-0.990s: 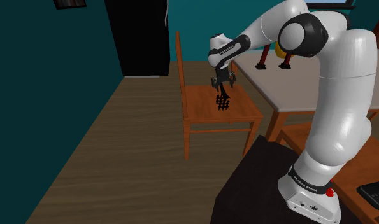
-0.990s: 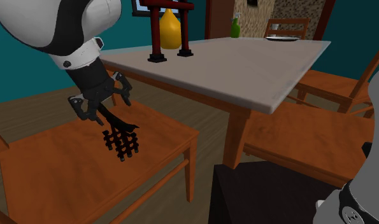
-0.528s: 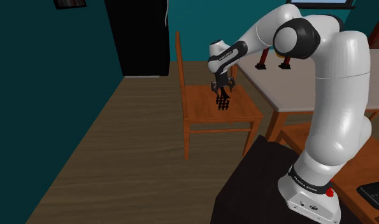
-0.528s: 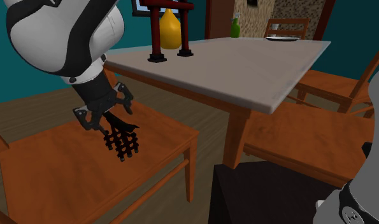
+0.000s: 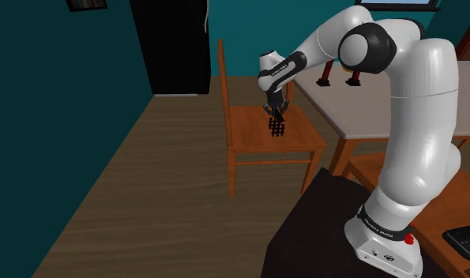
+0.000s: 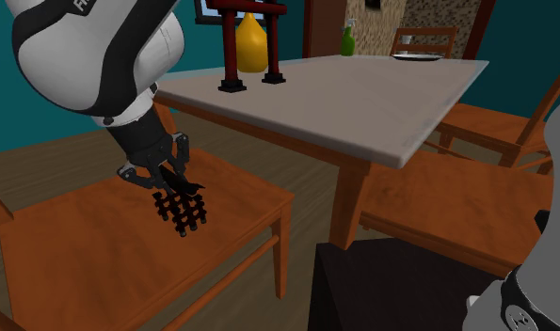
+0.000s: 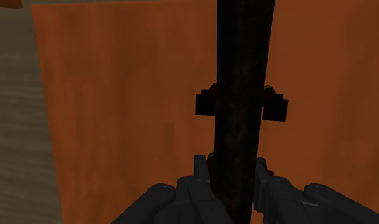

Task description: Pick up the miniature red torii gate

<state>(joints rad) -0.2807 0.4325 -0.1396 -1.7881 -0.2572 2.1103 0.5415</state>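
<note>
Second exterior view shows the jaws clamped on the black latticed miniature torii gate at the orange wooden chair seat, a larger red torii gate standing well apart on the pale counter; approach is judged done, requiring no release.

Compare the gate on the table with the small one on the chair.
The table gate is red; the chair gate looks nearly black. The table gate is much larger. The table gate stands free on the table; the chair gate sits on the chair seat, clasped by the gripper. Both have black feet.
</note>
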